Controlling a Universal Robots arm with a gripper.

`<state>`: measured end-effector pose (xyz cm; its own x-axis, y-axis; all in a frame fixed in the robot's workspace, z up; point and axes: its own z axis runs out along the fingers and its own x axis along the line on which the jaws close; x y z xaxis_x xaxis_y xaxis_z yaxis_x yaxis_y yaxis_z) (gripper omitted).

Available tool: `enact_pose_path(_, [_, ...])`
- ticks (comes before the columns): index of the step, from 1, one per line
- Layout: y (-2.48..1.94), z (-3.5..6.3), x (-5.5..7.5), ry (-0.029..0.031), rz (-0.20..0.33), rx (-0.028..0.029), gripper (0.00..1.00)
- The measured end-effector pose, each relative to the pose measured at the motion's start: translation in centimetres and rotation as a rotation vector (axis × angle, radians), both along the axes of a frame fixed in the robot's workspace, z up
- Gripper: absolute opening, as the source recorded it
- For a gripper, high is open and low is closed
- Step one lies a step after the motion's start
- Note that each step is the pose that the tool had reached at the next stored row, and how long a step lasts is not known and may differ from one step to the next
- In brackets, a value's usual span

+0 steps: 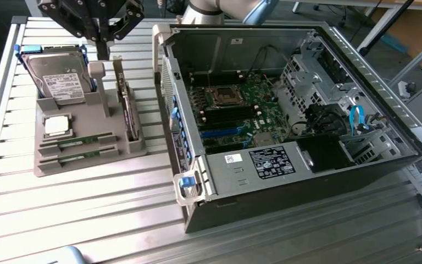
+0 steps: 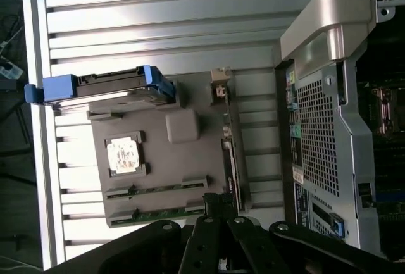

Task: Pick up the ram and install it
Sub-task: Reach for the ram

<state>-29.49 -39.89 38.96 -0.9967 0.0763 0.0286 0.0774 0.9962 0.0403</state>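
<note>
Two ram sticks stand on edge in slots at the front of a grey holder tray (image 1: 86, 165): one ram (image 1: 75, 144) and, just in front of it, the other (image 1: 70, 160). The wrist view has the same pair, ram (image 2: 158, 192) and ram (image 2: 161, 214). My gripper (image 1: 103, 54) hangs high over the tray's far end, beside the hard drive, well away from both sticks. Its fingers are shut with nothing between them. The wrist view looks straight down on the tray, with the gripper (image 2: 215, 203) near the end of the sticks.
The tray also holds an upright hard drive (image 1: 61, 77) in a blue frame, a silver processor chip (image 1: 55, 125) and an upright dark expansion card (image 1: 127, 110). On the exterior view's right lies an open computer case (image 1: 196, 181) with its motherboard (image 1: 240, 110). Everything rests on a ribbed metal table (image 1: 86, 220).
</note>
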Motion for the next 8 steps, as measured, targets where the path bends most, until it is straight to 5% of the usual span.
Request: enact_pose_path(8, [0.0, -0.04, -2.0, 0.0065, 0.0, 0.0, 0.11])
